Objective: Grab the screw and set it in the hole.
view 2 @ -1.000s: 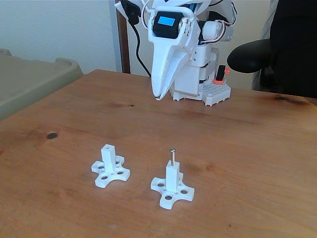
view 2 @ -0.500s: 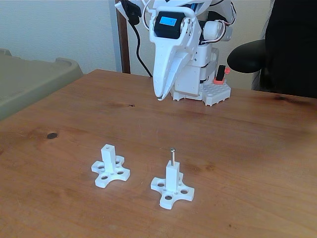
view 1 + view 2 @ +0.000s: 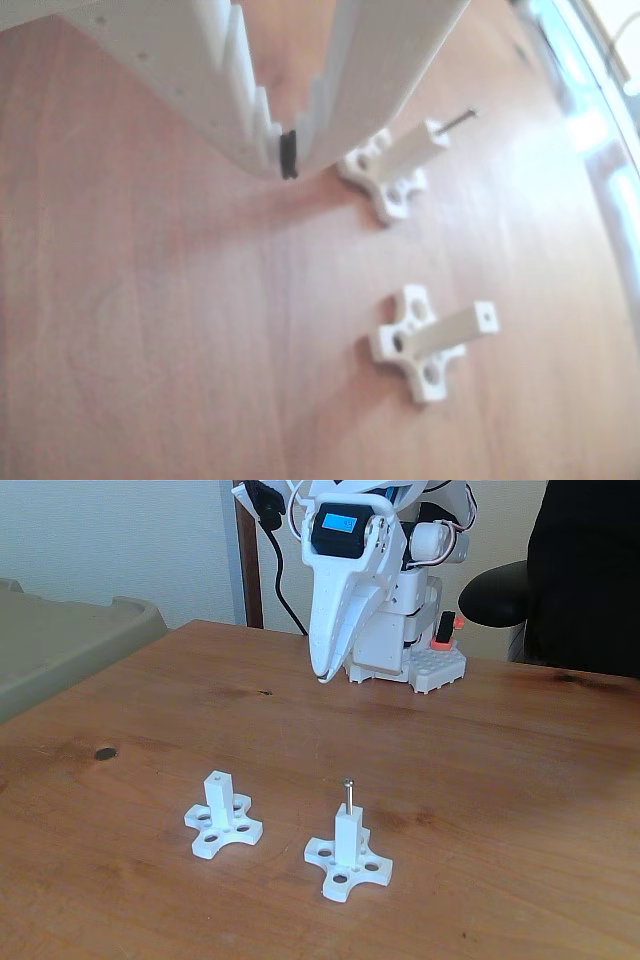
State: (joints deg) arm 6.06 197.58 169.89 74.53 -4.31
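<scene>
The thin dark screw (image 3: 348,795) stands upright in the top of the right white post (image 3: 347,838), its head above the post's end; in the other view the screw (image 3: 458,119) sticks out of that post (image 3: 412,153). The left post (image 3: 219,795) shows an empty small hole (image 3: 218,777) in its end face, also visible as a hole (image 3: 487,316) in the other view. My white gripper (image 3: 320,672) hangs shut with nothing in it, low over the table near the arm's base, well behind both posts. Its tips (image 3: 284,160) meet in the other view.
Both posts stand on cross-shaped white bases (image 3: 222,830) with round holes, on a wooden table (image 3: 500,780). The arm's base (image 3: 405,650) sits at the table's far edge. A person in dark clothing (image 3: 580,570) sits behind at right. A green-grey bin (image 3: 60,640) is at left.
The gripper has drifted very slightly right. The person's dark arm at right has shifted a little. Screw and posts have not moved.
</scene>
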